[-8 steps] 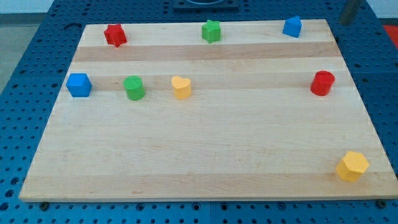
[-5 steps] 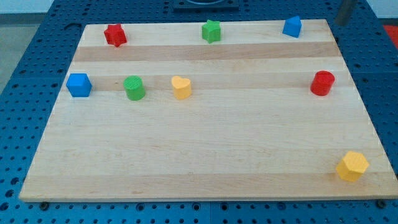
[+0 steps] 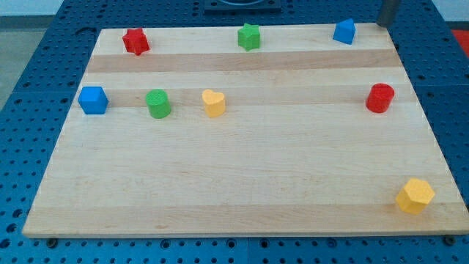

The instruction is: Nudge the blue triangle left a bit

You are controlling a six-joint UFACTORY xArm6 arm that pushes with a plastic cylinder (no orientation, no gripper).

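The blue triangle [image 3: 344, 31] sits near the top right corner of the wooden board [image 3: 242, 183]. My dark rod comes in at the view's top right, and my tip [image 3: 384, 24] is just to the right of the blue triangle, a short gap apart, at the board's top edge.
A green star [image 3: 249, 36] and a red star [image 3: 135, 41] lie along the top. A blue cube [image 3: 93, 100], green cylinder [image 3: 157, 103] and yellow heart [image 3: 213, 103] stand in a row at left. A red cylinder [image 3: 379, 97] is at right, a yellow hexagon [image 3: 415, 195] at bottom right.
My rod has moved left along the top edge, closer to the blue triangle. No block has moved.
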